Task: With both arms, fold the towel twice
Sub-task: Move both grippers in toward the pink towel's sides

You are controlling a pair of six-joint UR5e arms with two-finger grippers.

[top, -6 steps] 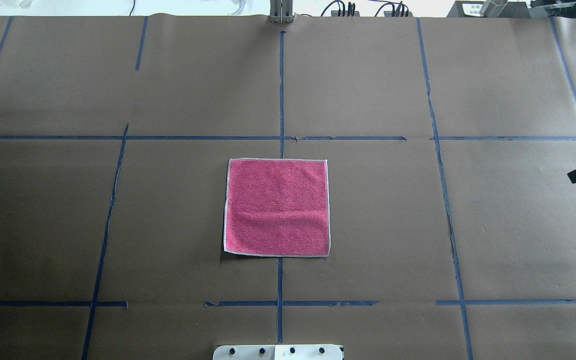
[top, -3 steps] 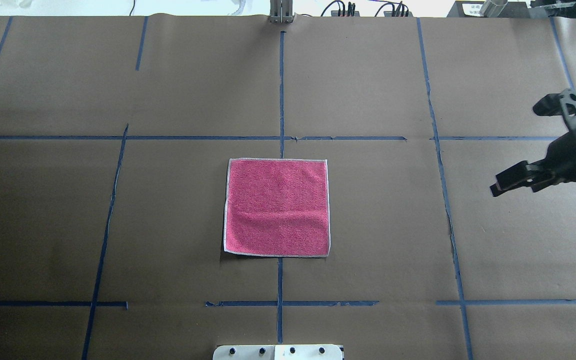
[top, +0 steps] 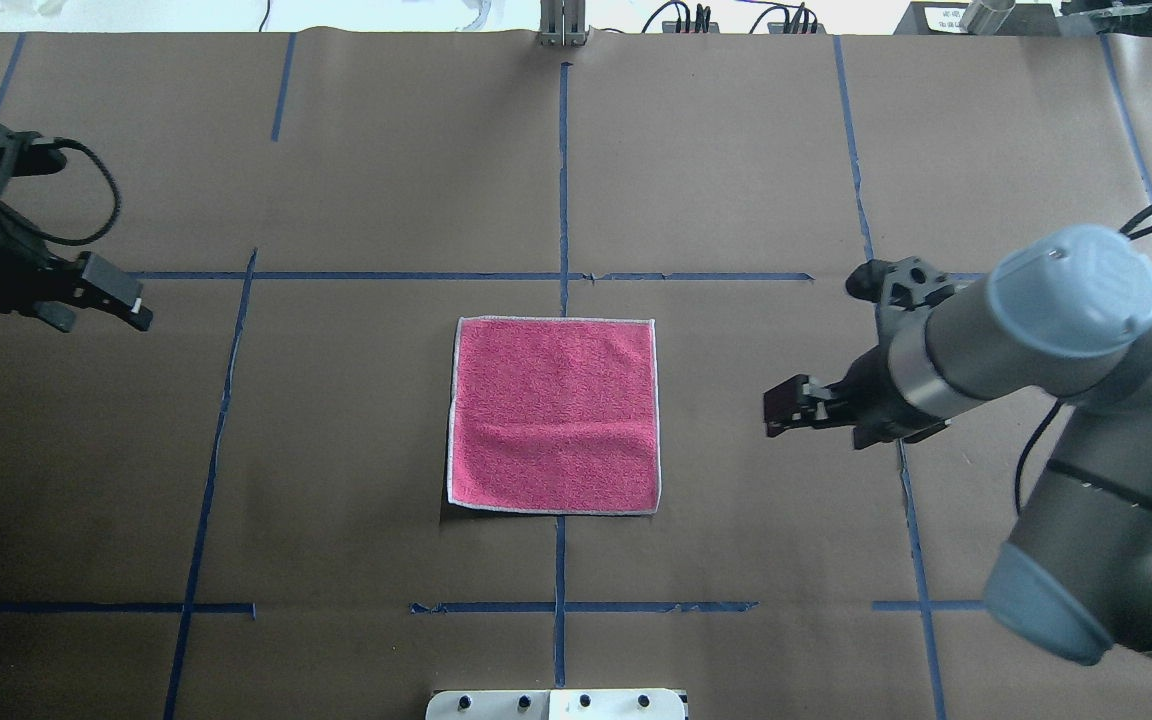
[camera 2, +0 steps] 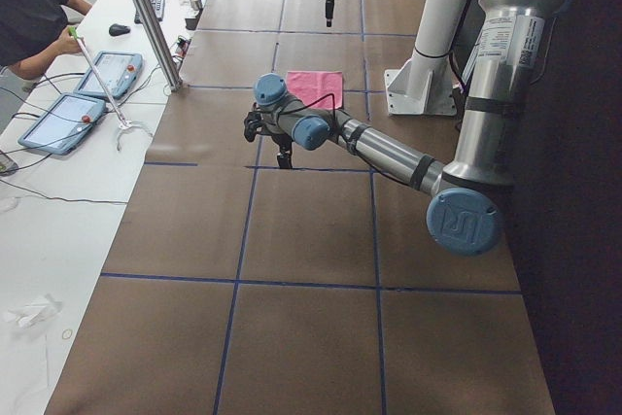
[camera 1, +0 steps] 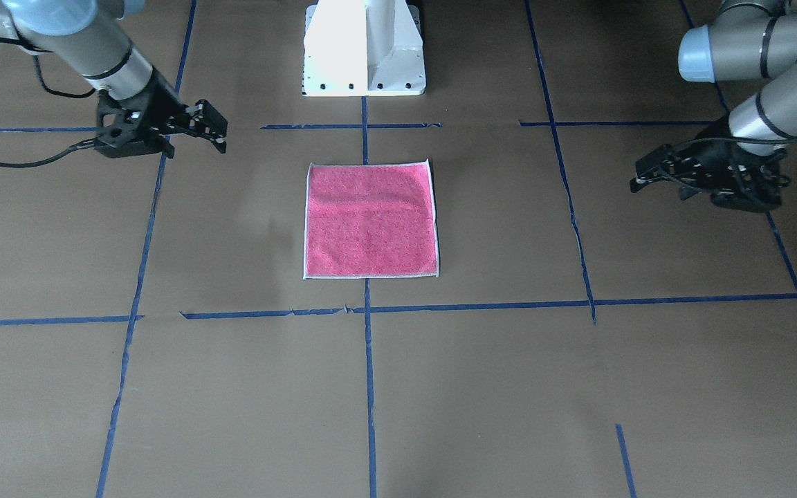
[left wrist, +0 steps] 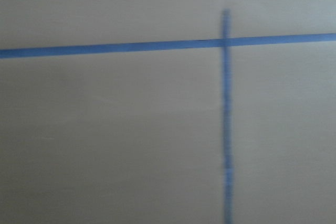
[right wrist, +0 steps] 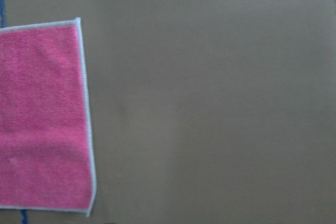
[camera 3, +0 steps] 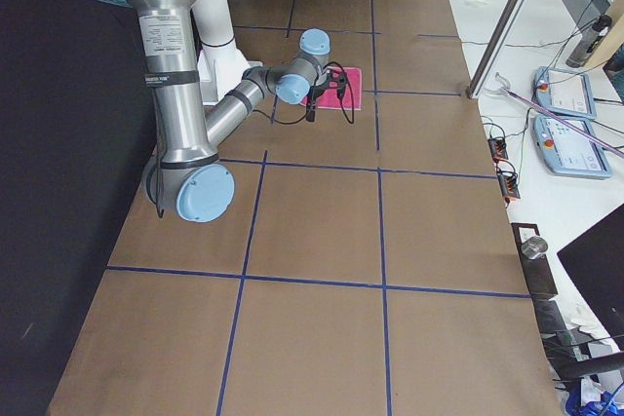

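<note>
Towel (camera 1: pixel 369 221) between left hand (camera 1: pixel 638 178) and right hand (camera 1: pixel 218 129)

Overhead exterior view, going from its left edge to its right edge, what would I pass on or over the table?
left claw → towel → right claw → right arm

The left end effector (top: pixel 104 312) and right end effector (top: pixel 774 413) have moved inward.
</note>
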